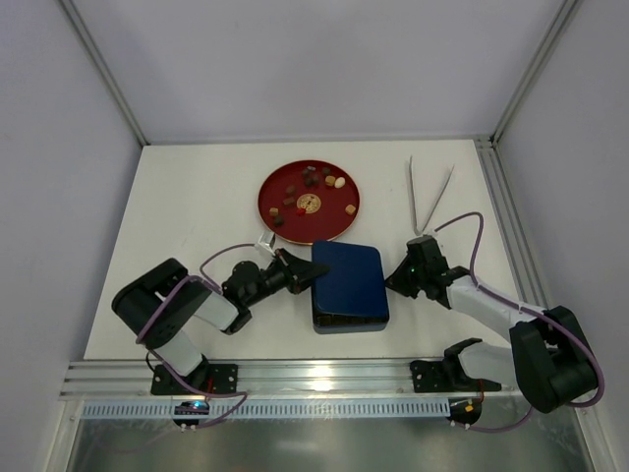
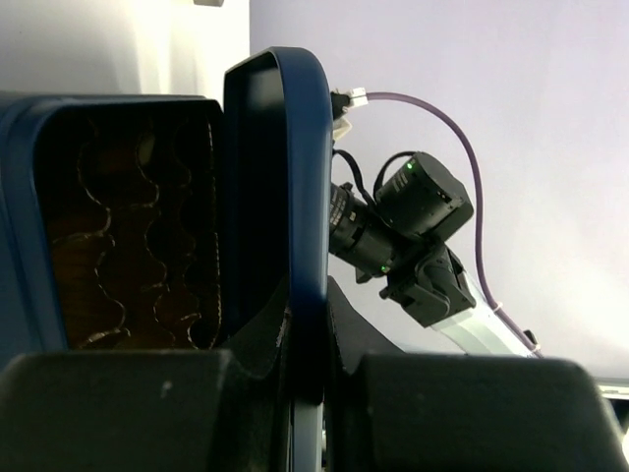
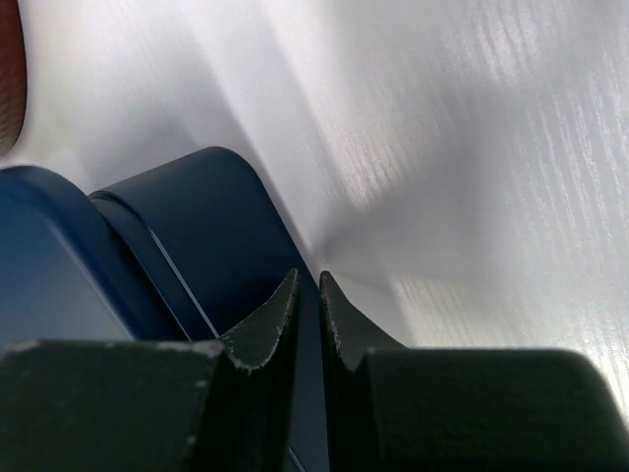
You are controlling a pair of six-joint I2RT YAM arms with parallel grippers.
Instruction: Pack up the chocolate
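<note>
Nearest, at 6 o'clock in the top view, both arm bases sit on the table (image 1: 197,197) edge, L one toward 7 and R one toward 5.

Just beyond, mid-table, is a dark-blue box (image 1: 351,317) w/ its flat lid (image 1: 346,277) on top. L gripper (image 1: 300,271) comes in from 9 o'clock and is pinched on the lid's left rim. In the L wrist view the rim runs straight down between the fingers (image 2: 246,364), clamped tight. There the lid stands apart from the box, and the gap shows a brown tray (image 2: 128,226) w/ wavy cell walls inside. The cells look dim, so contents can't be told.

R gripper (image 1: 401,277) sits at the box's 3 o'clock side. In the R wrist view its tips are pressed together w/ nothing between them, right beside the box's rounded corner. Can't tell if they touch it.

Farther, toward 12 o'clock, is a red plate (image 1: 270,211), just clear of the lid's far edge. The chocolate (image 1: 313,181) is all there, a loose scatter of dark, tan and pale bits across the plate, mostly its far half.

At approx 1–2 o'clock, well apart from the plate, metal tongs (image 1: 416,197) lie flat, w/ the arms splayed away and the joined end pointing back at the R gripper.
</note>
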